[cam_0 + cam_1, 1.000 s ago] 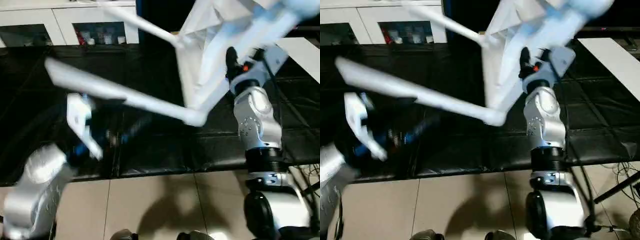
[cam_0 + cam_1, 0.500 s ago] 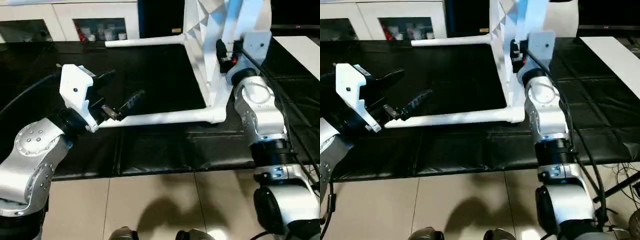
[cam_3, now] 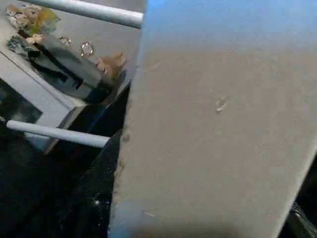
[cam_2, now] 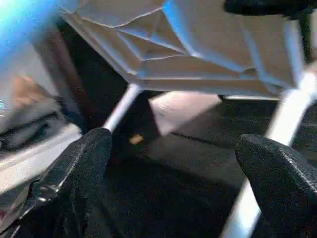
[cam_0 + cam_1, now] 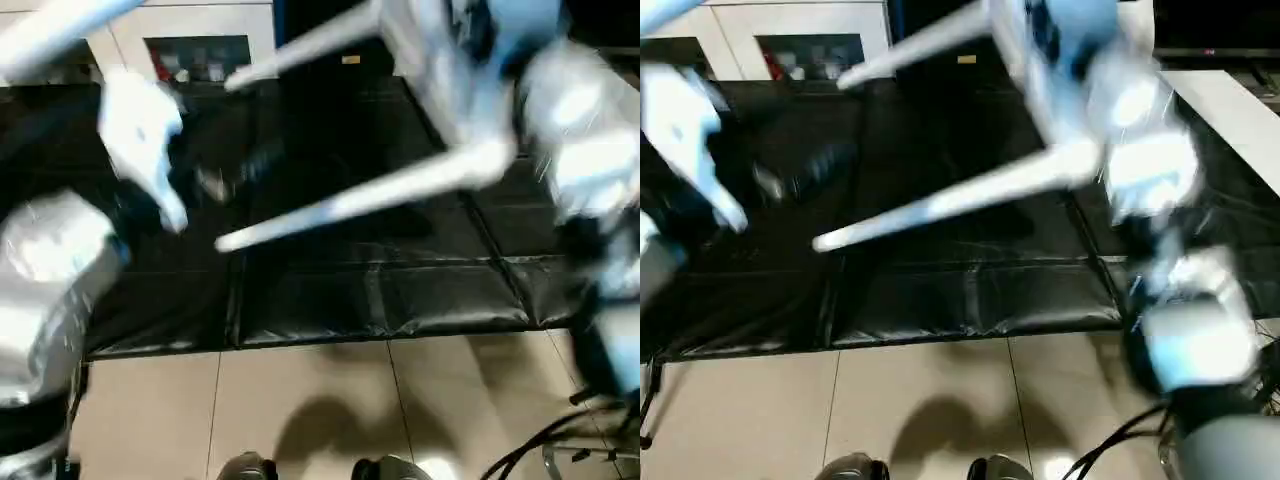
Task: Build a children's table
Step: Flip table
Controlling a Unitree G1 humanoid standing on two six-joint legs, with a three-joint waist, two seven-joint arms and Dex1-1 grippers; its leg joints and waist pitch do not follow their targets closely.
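Table top (image 4: 198, 54) hangs raised above the black mat (image 5: 400, 300), tipped on edge toward one o'clock in the head views, its ribbed underside facing the left wrist camera. Legs are fitted to it: one leg (image 5: 370, 195) slants from the top's near corner down toward eight o'clock, its free end hanging over the mat, and a second leg (image 5: 300, 45) runs from the far corner out toward ten o'clock. A third white tube (image 5: 50, 30) crosses the eleven o'clock corner of the left eye view. Everything is smeared by motion, so finer detail of the sockets cannot be told.

Right gripper (image 3: 99, 198) is clamped on the table top's edge, the white panel filling the space beside its black finger in the right wrist view; the jaws stand nearly shut on that edge. The right forearm (image 5: 590, 140) rises at three o'clock, just beside the top.

Left gripper (image 4: 173, 163) is spread nearly to its widest and holds nothing; its black fingertips (image 4: 79, 163) sit below the ribbed underside, apart from it, with a leg passing close by the other finger. In the head views it is at ten o'clock, near the slanted leg's free end.

A white glass-door cabinet (image 5: 190, 40) stands at twelve o'clock beyond the mat, and pale floor tiles (image 5: 300, 410) lie at six o'clock.
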